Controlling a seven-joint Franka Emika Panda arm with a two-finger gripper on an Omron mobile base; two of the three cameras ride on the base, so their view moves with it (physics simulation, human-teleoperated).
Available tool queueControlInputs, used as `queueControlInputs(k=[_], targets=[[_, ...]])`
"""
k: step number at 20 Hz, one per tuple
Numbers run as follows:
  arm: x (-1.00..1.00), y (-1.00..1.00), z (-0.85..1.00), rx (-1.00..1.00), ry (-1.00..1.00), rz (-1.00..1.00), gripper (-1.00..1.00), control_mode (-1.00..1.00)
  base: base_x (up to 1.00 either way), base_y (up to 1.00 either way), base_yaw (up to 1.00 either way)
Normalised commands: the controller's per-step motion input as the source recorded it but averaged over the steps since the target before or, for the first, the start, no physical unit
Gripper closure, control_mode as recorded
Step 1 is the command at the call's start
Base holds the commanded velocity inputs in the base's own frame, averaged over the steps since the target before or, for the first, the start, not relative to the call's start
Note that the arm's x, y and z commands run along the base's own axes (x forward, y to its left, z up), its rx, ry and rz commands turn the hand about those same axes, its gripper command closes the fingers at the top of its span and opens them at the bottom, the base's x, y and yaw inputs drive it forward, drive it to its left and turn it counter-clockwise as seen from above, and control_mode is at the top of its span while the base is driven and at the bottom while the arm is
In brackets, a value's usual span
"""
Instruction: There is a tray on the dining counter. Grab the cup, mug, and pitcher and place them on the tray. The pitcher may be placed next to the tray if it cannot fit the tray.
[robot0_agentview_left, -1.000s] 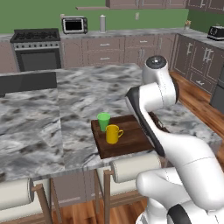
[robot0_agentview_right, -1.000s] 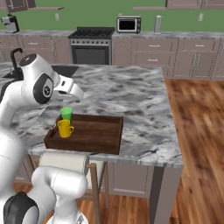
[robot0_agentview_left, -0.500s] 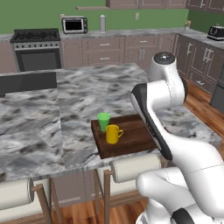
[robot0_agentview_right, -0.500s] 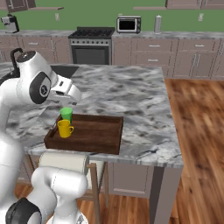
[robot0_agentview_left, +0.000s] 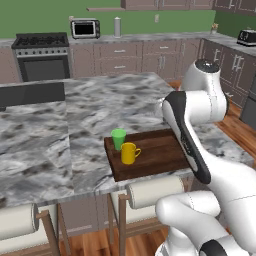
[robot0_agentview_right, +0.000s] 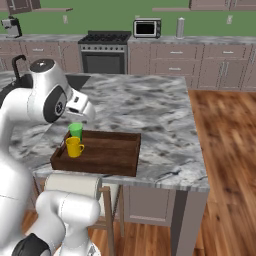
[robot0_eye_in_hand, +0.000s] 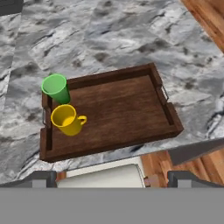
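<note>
The cup (robot0_eye_in_hand: 56, 88) and mug (robot0_eye_in_hand: 67, 119) are seen upright at one end of the tray (robot0_eye_in_hand: 120, 109) on the table (robot0_eye_in_hand: 109, 39). The hand (robot0_eye_in_hand: 111, 177) is held wide apart, empty. The glass pitcher would likely be heavy, slippery and breakable, best gripped around its neck.

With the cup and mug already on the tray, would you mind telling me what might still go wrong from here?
1. The cup and mug stand close together at one end of the tray; setting the pitcher down near them might knock one over.
2. The tray's near edge lies close to the counter edge, above a stool; a push from the arm could perhaps slide it off.
</note>
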Motion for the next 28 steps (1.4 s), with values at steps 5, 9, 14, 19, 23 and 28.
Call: queueControlInputs(k=[5, 9, 14, 19, 23, 28], targets=[[-0.32, -0.01, 0.0, 0.08, 0.0, 0.05, -1.0, -1.0, 0.0, 0.0, 0.0], [-0.19, -0.01, 0.0, 0.0, 0.0, 0.03, -1.0, 1.0, -0.73, -0.08, 0.12], [0.0, 0.0, 0.0, 0.0, 0.0, 0.0, -1.0, 1.0, -1.0, -0.01, 0.17], [0.0, 0.0, 0.0, 0.0, 0.0, 0.0, -1.0, 1.0, -1.0, 0.48, 0.19], [0.0, 0.0, 0.0, 0.0, 0.0, 0.0, -1.0, 1.0, -0.66, 1.0, 0.06], [0.0, 0.0, 0.0, 0.0, 0.0, 0.0, -1.0, 1.0, -0.15, 1.0, 0.0]])
